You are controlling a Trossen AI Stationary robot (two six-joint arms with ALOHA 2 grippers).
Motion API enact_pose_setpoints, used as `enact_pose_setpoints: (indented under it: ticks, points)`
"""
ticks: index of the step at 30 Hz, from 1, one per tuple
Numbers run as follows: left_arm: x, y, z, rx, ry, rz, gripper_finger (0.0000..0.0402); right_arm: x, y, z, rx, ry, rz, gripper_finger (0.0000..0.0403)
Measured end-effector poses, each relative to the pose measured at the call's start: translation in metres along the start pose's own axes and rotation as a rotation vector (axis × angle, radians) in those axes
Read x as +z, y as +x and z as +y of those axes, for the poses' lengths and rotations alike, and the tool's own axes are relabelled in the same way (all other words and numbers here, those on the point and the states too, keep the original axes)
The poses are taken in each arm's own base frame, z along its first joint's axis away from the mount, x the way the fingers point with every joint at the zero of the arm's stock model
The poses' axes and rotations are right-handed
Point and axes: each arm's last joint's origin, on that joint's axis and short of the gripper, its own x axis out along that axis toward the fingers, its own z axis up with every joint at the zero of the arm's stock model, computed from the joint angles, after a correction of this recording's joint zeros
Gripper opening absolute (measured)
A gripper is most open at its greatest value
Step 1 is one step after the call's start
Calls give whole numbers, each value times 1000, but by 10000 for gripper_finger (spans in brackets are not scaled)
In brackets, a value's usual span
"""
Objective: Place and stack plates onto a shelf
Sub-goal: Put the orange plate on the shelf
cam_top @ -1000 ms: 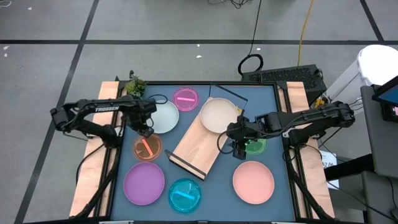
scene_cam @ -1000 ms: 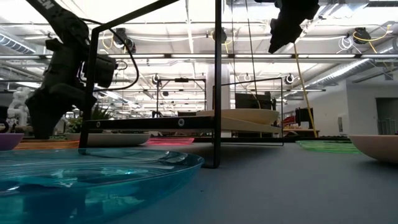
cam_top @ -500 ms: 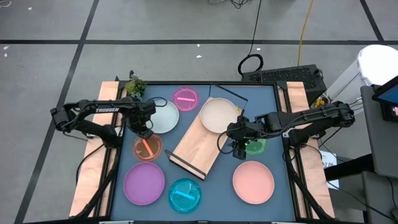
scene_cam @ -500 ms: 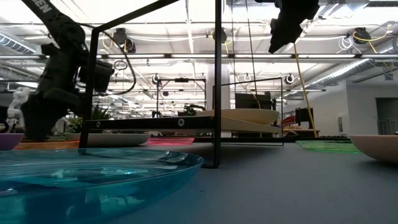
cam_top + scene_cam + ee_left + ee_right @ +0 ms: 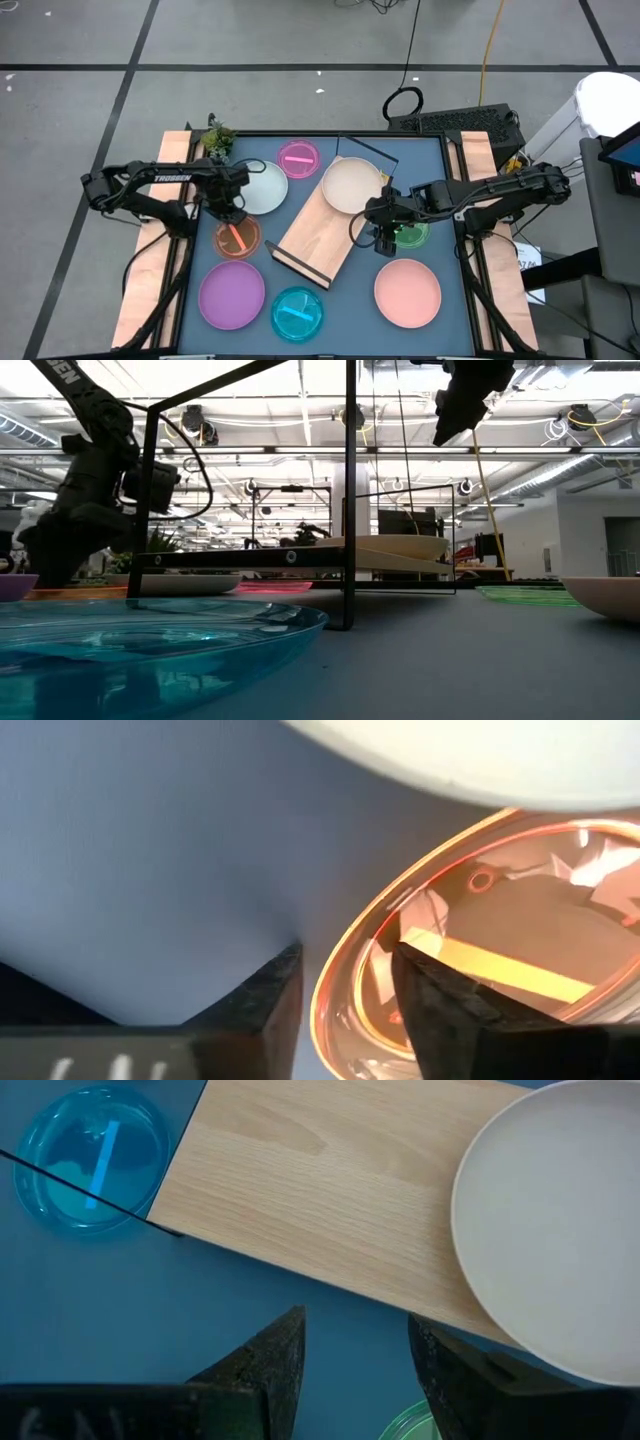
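While seven plates (image 5: 231, 296) surround one shelf (image 5: 318, 229), both arms' fingers (image 5: 262, 1010) stand parted, empty.

Grey tiled floor (image 5: 250, 60) with dark seams all round the blue surface (image 5: 345, 300), a little potted plant (image 5: 217, 137) at its corner, bright ceiling strip lights (image 5: 300, 385) overhead.

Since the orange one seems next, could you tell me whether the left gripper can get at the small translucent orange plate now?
Probably yes: the left gripper sits open astride the rim of the small translucent orange plate, with nothing between them.
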Motion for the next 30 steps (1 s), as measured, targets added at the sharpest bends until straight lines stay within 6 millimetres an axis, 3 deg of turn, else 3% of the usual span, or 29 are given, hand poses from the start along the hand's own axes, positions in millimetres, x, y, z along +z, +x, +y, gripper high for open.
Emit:
enact_pose_setpoints:
  ticks: [21, 30]
  points:
    - [1, -2, -1, -22, 27, -29, 8, 0, 0, 0, 0, -9, 0, 160]
    - [-2, -14, -4, -39, 24, -63, 3, 0, 0, 0, -1, -34, -1, 160]
